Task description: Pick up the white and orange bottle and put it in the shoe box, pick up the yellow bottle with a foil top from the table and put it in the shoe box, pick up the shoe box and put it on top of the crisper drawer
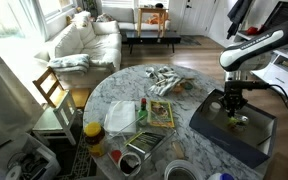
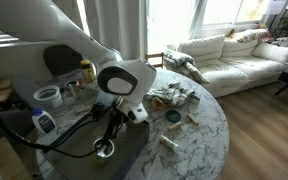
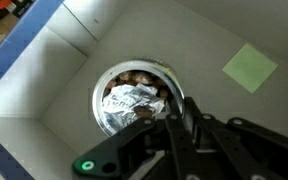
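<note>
The shoe box [image 1: 206,133] stands at the table's edge, dark outside and plain inside; its inner wall fills the wrist view [image 3: 44,70]. The yellow bottle's foil top [image 3: 132,103] shows from above inside the box, and also in an exterior view [image 2: 104,150]. My gripper [image 3: 179,112] is lowered into the box [image 1: 232,103], its fingers close together at the bottle's rim. The crisper drawer [image 1: 121,117] sits on the table left of the box. I cannot make out the white and orange bottle.
A clear plastic tray [image 1: 142,148], a yellow bottle [image 1: 92,130], cloths [image 1: 167,80] and small items lie on the round marble table [image 1: 184,105]. A pale green square [image 3: 249,66] lies on the box floor. A wooden chair [image 1: 52,88] stands beside the table.
</note>
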Motion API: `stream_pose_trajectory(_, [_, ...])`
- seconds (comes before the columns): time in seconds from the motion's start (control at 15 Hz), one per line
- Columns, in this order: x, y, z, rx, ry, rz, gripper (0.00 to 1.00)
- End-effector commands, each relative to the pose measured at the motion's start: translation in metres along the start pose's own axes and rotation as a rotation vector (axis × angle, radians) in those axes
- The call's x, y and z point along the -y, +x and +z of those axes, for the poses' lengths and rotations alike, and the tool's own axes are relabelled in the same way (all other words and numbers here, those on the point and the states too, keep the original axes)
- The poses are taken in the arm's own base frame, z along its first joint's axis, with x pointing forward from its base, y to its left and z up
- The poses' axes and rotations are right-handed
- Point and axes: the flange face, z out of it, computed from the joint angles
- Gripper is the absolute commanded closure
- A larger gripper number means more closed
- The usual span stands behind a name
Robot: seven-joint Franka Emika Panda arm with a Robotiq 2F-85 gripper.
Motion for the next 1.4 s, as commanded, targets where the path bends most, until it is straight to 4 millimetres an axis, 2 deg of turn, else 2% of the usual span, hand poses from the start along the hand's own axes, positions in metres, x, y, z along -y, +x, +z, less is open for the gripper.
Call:
stream_pose_trajectory(0.0, [-0.017, 0.001, 0.002, -0.039, 0.014, 0.042, 0.97])
stream_pose_trajectory(0.07, [-0.02, 0.0, 0.001, -0.037, 0.013, 0.04, 0.97])
stream_pose_trajectory(0.13, [-0.021, -0.002, 0.0, -0.034, 0.012, 0.042, 0.64])
stream_pose_trajectory(0.27, [-0.022, -0.005, -0.006, -0.036, 0.014, 0.045, 0.56])
stream_pose_trajectory(0.53, [-0.018, -0.017, -0.031, -0.063, 0.038, 0.045, 0.25])
stream_pose_trajectory(0.73, [-0.007, -0.029, -0.062, -0.118, 0.074, 0.1, 0.04])
stream_pose_trajectory(0.8, [-0.001, -0.031, -0.07, -0.14, 0.088, 0.127, 0.01])
stream_pose_trajectory(1.07, [0.037, -0.032, -0.098, -0.213, 0.219, 0.269, 0.0])
stream_pose_trajectory(1.27, [0.066, -0.022, -0.104, -0.298, 0.324, 0.349, 0.0])
stream_pose_trajectory(1.33, [0.054, -0.031, -0.109, -0.273, 0.276, 0.296, 0.0])
